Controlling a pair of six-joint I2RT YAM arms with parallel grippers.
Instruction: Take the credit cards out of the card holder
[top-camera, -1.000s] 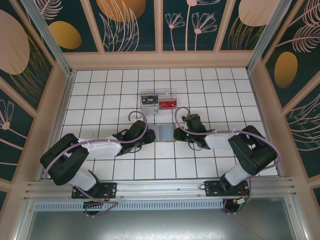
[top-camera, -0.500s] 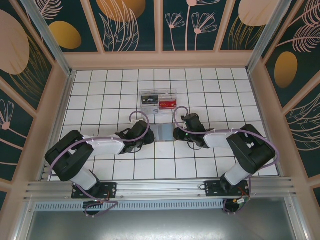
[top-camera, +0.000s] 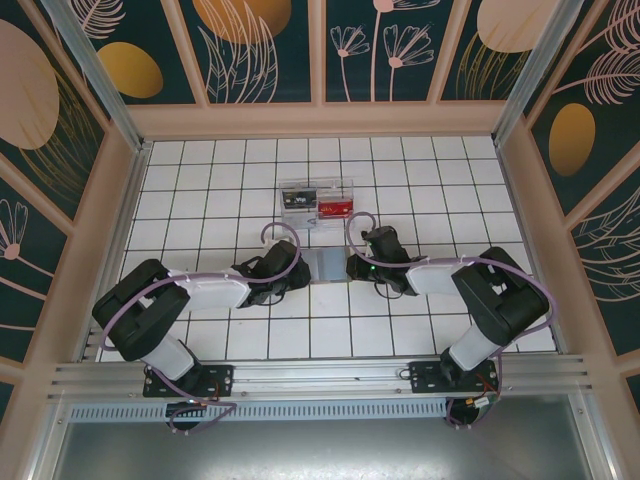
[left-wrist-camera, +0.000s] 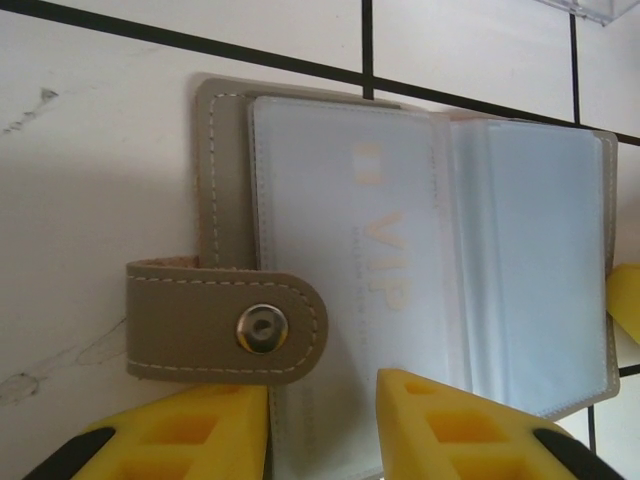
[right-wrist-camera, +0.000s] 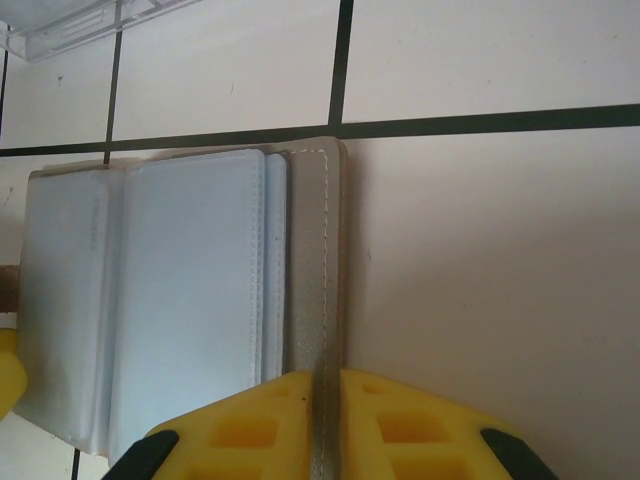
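- card holder lying open and flat on white tiled table, centre of the top view; in the left wrist view its snap tab folds over the cover at lower left.
- left gripper: fingers spread, straddling the lower edge of the clear sleeve that holds a pale vip card; no pinch is evident.
- right gripper: fingers pressed together on the grey outer edge of the card holder, lower centre of the right wrist view, apparently anchoring it.
- clear tray: just above the card holder in the top view, holding a dark card and a red card.
- risk 1: closing the left fingers on sleeve and card together would probably drag the whole card holder rather than free the vip card.
- risk 2: the right pinch sits on a thin edge; a sideways pull could slip it off, letting the panels fold shut.
- risk 3: the smooth sleeve may let the fingers slide without gripping the vip card, or crease the plastic.
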